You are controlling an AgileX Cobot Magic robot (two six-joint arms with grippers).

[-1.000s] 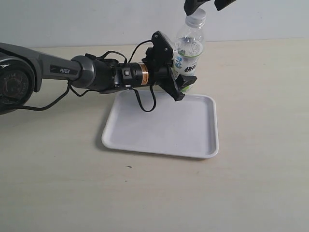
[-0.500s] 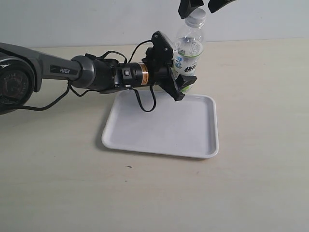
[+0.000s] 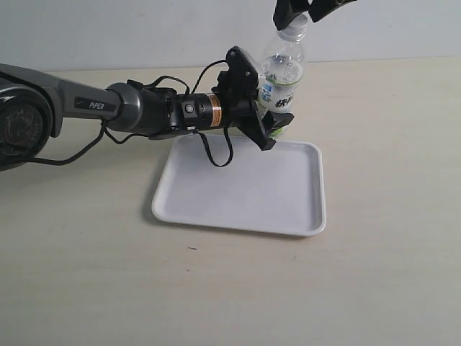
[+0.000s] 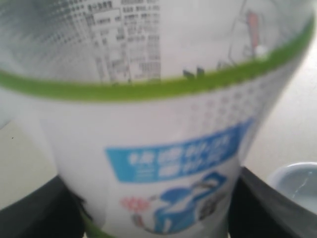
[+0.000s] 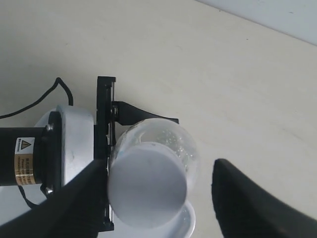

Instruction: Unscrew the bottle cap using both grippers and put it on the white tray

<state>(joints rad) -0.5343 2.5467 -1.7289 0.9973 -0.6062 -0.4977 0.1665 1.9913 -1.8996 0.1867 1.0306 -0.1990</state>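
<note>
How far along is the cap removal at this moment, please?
Done: the left gripper is shut on the bottle at its label, holding it upright by the white tray's edge. In hand: the right gripper hangs open over the bottle cap, a finger on each side, not yet closed on it. Left: grip the cap, unscrew it and set it on the tray.

The exterior view's top edge cuts off my right gripper [image 3: 300, 11] above its fingertips. My left gripper [image 3: 259, 97] hides much of the lower part of the bottle [image 3: 282, 68] there. In my left wrist view, the bottle's small print is too blurred to read.
</note>
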